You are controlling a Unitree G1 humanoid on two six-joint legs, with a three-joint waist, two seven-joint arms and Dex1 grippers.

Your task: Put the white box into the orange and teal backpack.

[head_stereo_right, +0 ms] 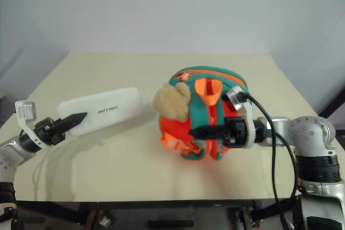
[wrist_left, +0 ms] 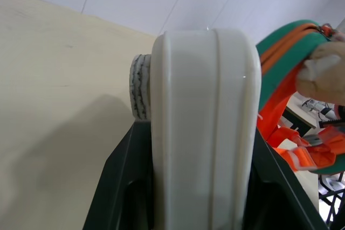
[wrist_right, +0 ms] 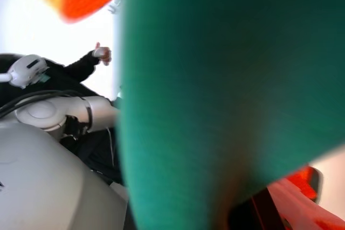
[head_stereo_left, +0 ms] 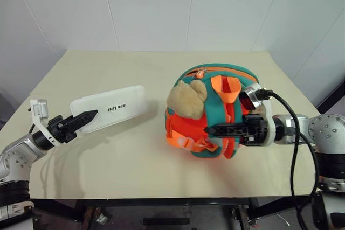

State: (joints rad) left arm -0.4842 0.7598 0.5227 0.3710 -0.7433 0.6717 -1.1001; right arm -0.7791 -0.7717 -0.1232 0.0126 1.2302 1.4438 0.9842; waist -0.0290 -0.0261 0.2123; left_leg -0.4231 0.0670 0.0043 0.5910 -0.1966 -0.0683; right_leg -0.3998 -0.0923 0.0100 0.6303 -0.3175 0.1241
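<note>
The white box (head_stereo_left: pixel 110 107) hangs just above the left half of the table, slanting up and away to the right, with dark lettering on top. My left gripper (head_stereo_left: pixel 86 117) is shut on its near end; in the left wrist view the white box (wrist_left: pixel 205 133) sits between the black fingers (wrist_left: pixel 116 187). The orange and teal backpack (head_stereo_left: pixel 215 79) stands right of centre, straps and tan plush toy (head_stereo_left: pixel 186 100) facing me. My right gripper (head_stereo_left: pixel 215 130) points left across its front, shut on a teal strap (wrist_right: pixel 215 79).
The beige table (head_stereo_left: pixel 135 171) carries nothing else; its front edge runs close below both arms. A black cable (head_stereo_left: pixel 294 149) loops along my right forearm. A person's hand (wrist_right: pixel 101 53) shows far behind in the right wrist view.
</note>
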